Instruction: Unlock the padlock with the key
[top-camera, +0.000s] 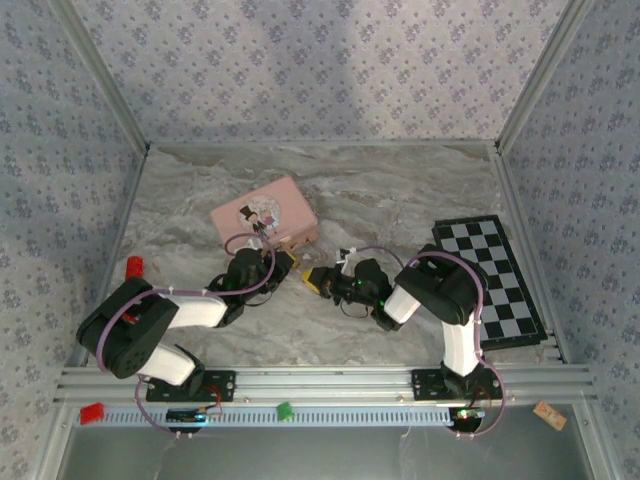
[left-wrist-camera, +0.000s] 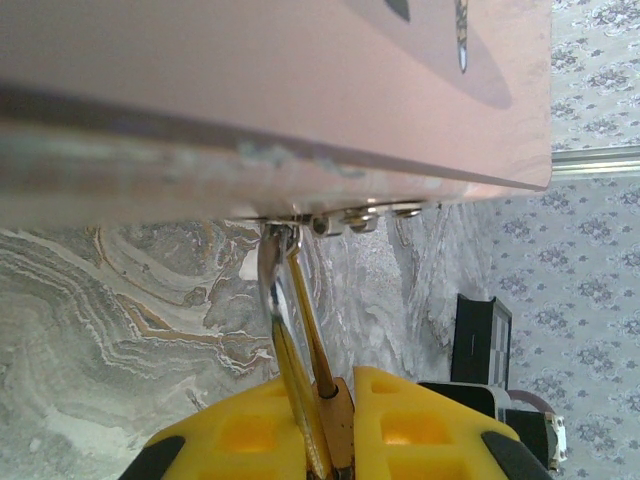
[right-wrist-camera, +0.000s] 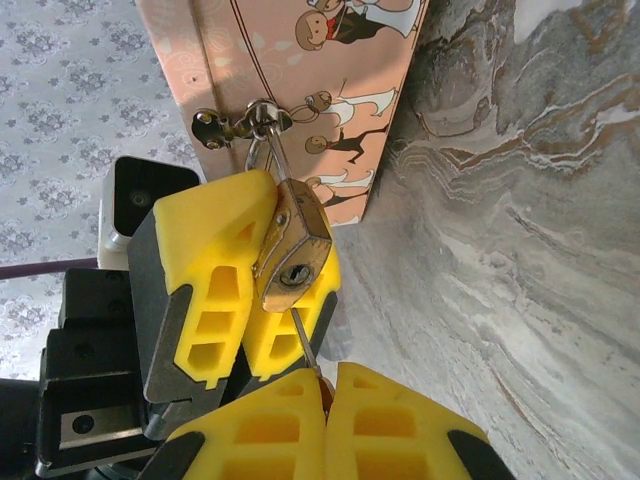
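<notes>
Your right gripper (right-wrist-camera: 327, 400) was clenched on the key (right-wrist-camera: 305, 345), its thin shaft pointing toward 11 o'clock, tip just beside the keyhole (right-wrist-camera: 293, 272). Beyond it your left gripper (right-wrist-camera: 255, 290) was grasping the padlock (right-wrist-camera: 293, 240), whose shackle (right-wrist-camera: 272, 150) ran up at 12 o'clock through the hasp (right-wrist-camera: 235, 125) of the pink tin (right-wrist-camera: 300, 80)

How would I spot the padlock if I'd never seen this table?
Find the pink tin with cartoon figures on the marble table. From its metal clasp hangs the padlock, pinched by the yellow fingers of the left gripper. It is the only small brass block, with a thin silver loop and a round keyhole.
</notes>
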